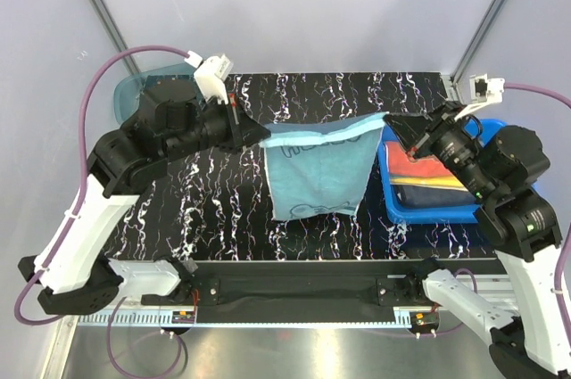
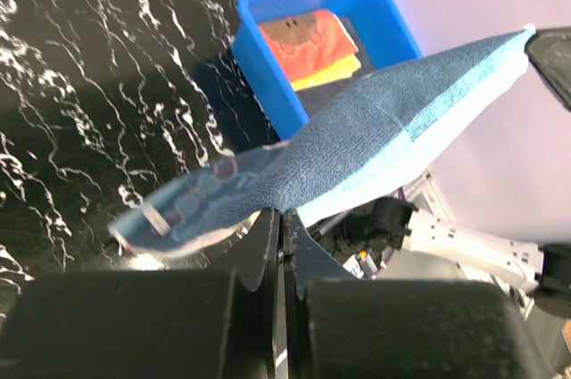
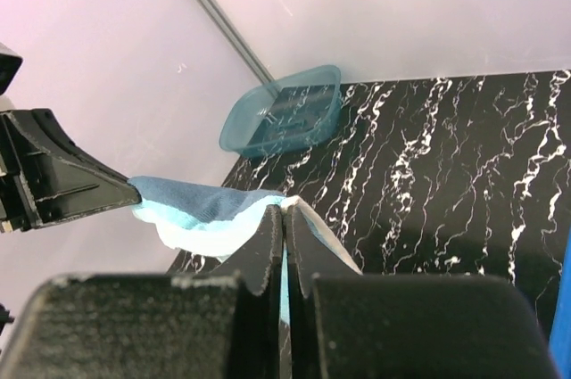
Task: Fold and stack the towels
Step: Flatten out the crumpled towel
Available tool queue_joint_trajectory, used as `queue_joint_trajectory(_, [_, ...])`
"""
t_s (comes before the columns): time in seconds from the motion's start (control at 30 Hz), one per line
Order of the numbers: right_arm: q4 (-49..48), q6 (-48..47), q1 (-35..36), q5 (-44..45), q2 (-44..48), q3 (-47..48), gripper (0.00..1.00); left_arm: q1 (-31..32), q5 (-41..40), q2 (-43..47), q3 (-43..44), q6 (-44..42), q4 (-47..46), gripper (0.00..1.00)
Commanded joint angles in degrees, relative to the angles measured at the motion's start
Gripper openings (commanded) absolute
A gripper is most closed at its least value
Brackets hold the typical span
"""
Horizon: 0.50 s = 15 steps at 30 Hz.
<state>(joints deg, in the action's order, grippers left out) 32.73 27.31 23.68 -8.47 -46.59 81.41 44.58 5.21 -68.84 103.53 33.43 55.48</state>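
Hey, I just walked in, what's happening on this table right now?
Two robot arms hold one teal cloth towel with dark print stretched between them. The left gripper pinches one top corner and the right gripper the other, so it hangs down toward the black marbled table. Folded orange-red and yellow towels already lie in the rigid blue plastic bin on the right.

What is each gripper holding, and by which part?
Both hold the teal towel: the left gripper pinches one upper corner, the right gripper the other.

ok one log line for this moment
left gripper: shut on teal towel | right gripper: shut on teal towel | towel: stretched between both, hanging down | blue bin: folded towels inside
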Motion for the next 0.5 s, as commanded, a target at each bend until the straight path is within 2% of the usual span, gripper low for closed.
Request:
queue_joint_trajectory(0.0, [-4.6, 1.1, 0.2, 3.5, -4.3, 2.9, 0.0, -1.2, -4.9, -3.1, 5.1, -1.0, -0.1, 0.0])
queue_joint_trajectory(0.13, [-8.2, -1.6, 0.2, 5.4, -14.9, 7.9, 0.0, -12.5, 0.6, -8.6, 7.0, -1.1, -5.1, 0.0])
queue_joint_trajectory(0.23, [-10.1, -4.7, 0.1, 6.5, -23.9, 11.7, 0.0, -17.0, 2.2, -12.2, 6.7, -2.8, -10.8, 0.0])
queue_joint_trajectory(0.27, [-11.5, -5.3, 0.1, 6.6, -26.3, 14.1, 0.0, -20.2, 3.6, -13.5, 7.1, -3.5, -13.7, 0.0])
queue_joint_trajectory(0.37, [-15.0, -7.7, -0.1, 6.7, -34.9, 17.5, 0.0, -25.0, 10.4, -19.9, 6.2, -4.9, -21.2, 0.0])
queue_joint_trajectory(0.47, [-19.3, -9.6, -1.2, 6.3, -42.5, 19.6, 0.0, -29.2, 22.6, -28.2, 6.1, -3.2, -26.6, 0.0])
